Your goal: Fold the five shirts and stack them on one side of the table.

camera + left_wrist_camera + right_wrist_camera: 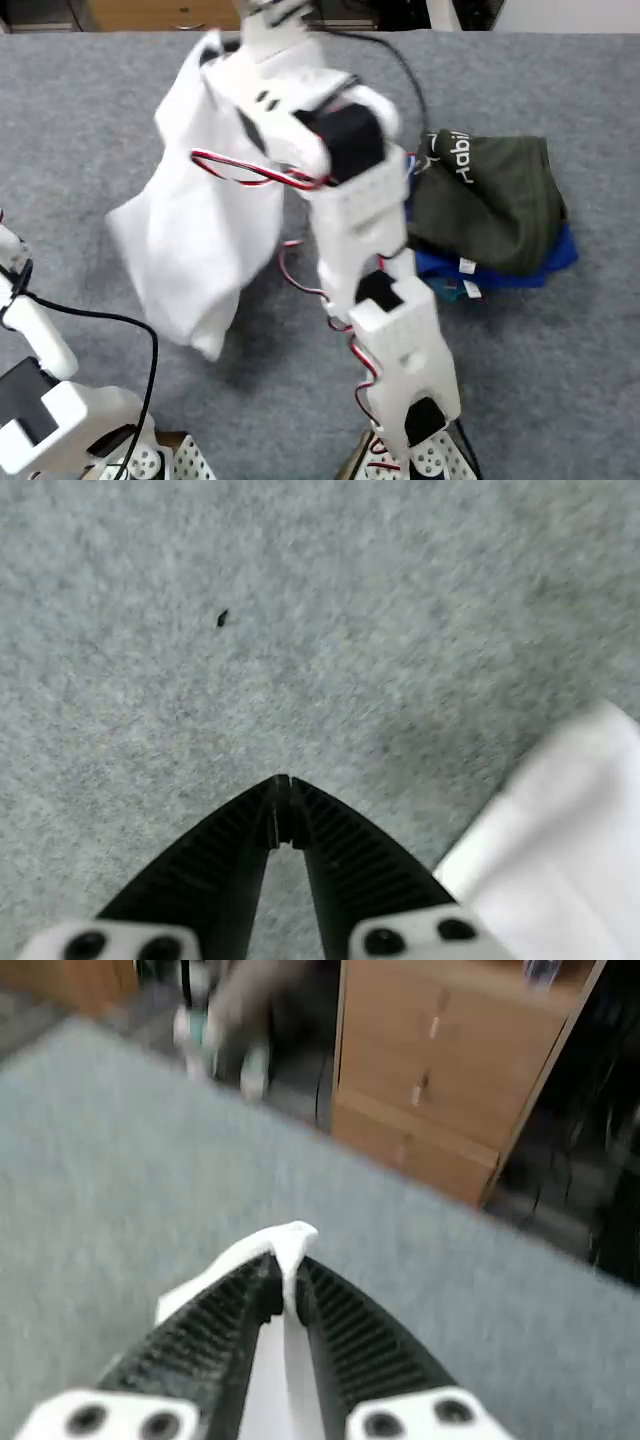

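A white shirt [200,235] hangs lifted over the left middle of the grey table, its lower end near the cloth. My right gripper [285,1285] is shut on the shirt's white fabric [290,1240], high above the table's far side; in the high view that gripper [235,55] sits at the shirt's top. A stack of folded shirts lies at the right: a dark green one [495,200] on top of a blue one [545,262]. My left gripper [282,815] is shut with nothing in it, low over bare table, a white shirt corner [555,850] beside it.
The right arm [365,250] stretches across the table's middle with red and white wires along it. The left arm's base [50,410] sits at the near left corner. Wooden drawers [450,1070] stand beyond the table's far edge.
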`<state>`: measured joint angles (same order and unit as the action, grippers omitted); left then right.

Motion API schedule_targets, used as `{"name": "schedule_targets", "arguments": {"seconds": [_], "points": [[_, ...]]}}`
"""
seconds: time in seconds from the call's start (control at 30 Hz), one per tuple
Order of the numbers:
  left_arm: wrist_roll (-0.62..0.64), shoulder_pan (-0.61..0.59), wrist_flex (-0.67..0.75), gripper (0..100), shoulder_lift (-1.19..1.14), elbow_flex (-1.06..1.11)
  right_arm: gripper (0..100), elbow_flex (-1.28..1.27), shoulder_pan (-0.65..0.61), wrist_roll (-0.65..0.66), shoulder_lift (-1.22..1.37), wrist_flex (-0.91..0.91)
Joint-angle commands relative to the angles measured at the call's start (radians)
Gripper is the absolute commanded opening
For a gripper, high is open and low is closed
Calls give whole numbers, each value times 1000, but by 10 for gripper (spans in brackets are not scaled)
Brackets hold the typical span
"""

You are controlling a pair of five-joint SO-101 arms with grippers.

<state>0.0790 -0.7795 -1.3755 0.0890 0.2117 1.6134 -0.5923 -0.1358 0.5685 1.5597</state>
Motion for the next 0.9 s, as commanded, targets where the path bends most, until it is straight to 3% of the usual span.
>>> {"name": "schedule_targets", "arguments": {"seconds": [0.0,0.23,0.63,0.87], "points": [[94,49,66,26,2,-54,5,39,30,-3,-128,-68],[344,160,178,225,-1,-52,5,-12,114,51,-87,-71],[407,534,209,229,-280,-86,5,-150,323,95,168,9],[442,684,207,228,-456,-169,5,-122,363,167,384,-23]]}}
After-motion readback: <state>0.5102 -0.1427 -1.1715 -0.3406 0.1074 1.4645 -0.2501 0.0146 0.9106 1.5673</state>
